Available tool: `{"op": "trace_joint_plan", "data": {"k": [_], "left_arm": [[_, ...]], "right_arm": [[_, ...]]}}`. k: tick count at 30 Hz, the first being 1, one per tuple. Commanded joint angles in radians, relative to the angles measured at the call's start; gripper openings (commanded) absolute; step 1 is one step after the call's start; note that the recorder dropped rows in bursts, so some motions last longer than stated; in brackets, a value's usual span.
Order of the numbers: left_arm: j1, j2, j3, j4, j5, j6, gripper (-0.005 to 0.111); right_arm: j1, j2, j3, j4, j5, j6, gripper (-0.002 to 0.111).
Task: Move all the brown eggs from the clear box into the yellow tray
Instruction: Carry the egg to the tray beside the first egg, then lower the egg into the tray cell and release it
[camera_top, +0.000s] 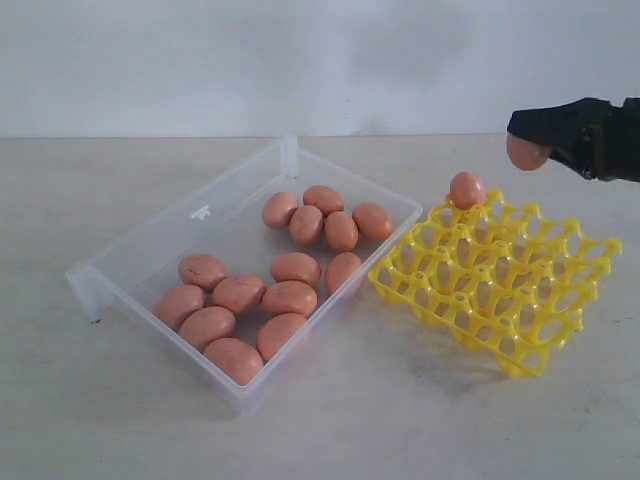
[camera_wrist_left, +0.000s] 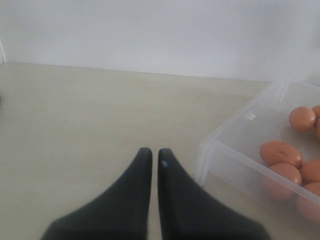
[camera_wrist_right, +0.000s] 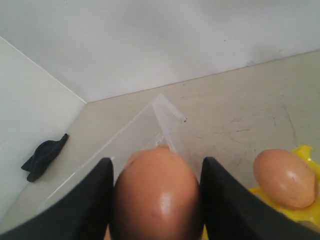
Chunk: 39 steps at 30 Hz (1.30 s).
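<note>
right gripper (camera_top: 528, 140): closed around one egg, its black fingers pressing it on both sides. In the exterior view it hangs in the air at 1 o'clock from the middle of the yellow tray, clear of it.
held egg (camera_top: 527, 153): orange-brown, with its lower end showing below the fingers. It touches nothing else.
left gripper (camera_wrist_left: 154, 152): fingers drawn nearly together with only a thin slit between them and nothing in it. It is over bare table just beside a corner of the clear box, and outside the exterior view.
clear box (camera_top: 170, 225): on the table at 9 o'clock from the tray. One wall is just beside the tray; I cannot tell whether they touch.
brown eggs (camera_top: 290, 297): fourteen lie loose in the box, five bunched toward its 1 o'clock end and nine toward its 7 o'clock end, many touching.
yellow tray (camera_top: 500, 285): on the table at 3 o'clock from the box, with one cell filled.
seated egg (camera_top: 467, 189): in the tray's corner cell at 11 o'clock, at 8 o'clock from the held egg and apart from it.
table (camera_top: 400, 420): pale and matte.
dark thing (camera_wrist_right: 45, 155): crumpled, by the foot of a wall, well apart from the box.
</note>
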<state>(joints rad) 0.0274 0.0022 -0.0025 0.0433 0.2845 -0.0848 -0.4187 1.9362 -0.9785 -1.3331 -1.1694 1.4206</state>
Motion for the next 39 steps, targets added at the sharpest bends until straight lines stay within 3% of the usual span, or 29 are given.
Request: {"op": "trace_joint_plan", "data": {"k": [1,10,19,29,39], "left_arm": [[-0.002,-0.002,0.003,-0.003,-0.008,0.002,0.004],[-0.002,-0.002,0.003,-0.003,-0.008,0.002,0.004],[-0.002,-0.002,0.003,-0.003,-0.004,0.002,0.004],[-0.002,-0.002,0.003,-0.003,-0.004,0.002,0.004],[-0.002,-0.002,0.003,-0.003,-0.006,0.002,0.004]], "right_arm": [[-0.007,0.078,-0.055,0.004,-0.027,-0.013,0.0],[-0.007,0.191,-0.143,0.015,0.009,-0.07,0.0],[0.007,0.25,-0.145,0.067,0.074,-0.291,0.0],[0.072,0.271,-0.185,0.083,0.163,-0.419,0.0],[0.079,0.271,-0.185,0.072,0.236,-0.436,0.0]]}}
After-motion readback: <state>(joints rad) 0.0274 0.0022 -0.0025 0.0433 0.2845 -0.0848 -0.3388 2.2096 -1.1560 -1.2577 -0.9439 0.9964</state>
